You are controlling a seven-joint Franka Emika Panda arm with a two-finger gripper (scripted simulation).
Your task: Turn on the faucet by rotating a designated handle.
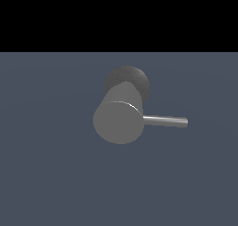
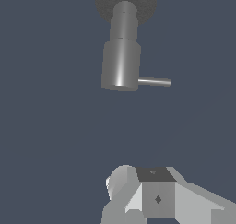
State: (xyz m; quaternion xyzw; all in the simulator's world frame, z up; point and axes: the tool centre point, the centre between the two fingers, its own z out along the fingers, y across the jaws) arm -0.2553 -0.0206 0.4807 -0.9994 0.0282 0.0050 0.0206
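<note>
No writing, brand or label can be read on anything in either view. There is one faucet (image 1: pixel 118 120), a matte grey thick cylinder whose flat round end faces the exterior camera, and behind that end sits its darker rounded base (image 1: pixel 135 78), partly covered by the cylinder. One handle (image 1: pixel 165 121), a thin shiny metal rod, sticks out sideways from the cylinder near its flat end, toward the exterior view's right. The faucet stands on a plain blue-grey ground (image 1: pixel 51 174) (whether it is a counter or a floor is not clear). The upper band of the exterior view is plain black.

In the wrist view the same faucet (image 2: pixel 120 64) shows its stepped body, with the narrower neck running into the dark base (image 2: pixel 103 4), which is cut off at the frame edge. The handle (image 2: pixel 155 82) is free, with nothing touching it. The pincer (image 2: pixel 154 197) is well apart from the faucet; only pale blocky parts of it show, cut off by the frame edge, so I cannot tell whether its jaws are apart or together.
</note>
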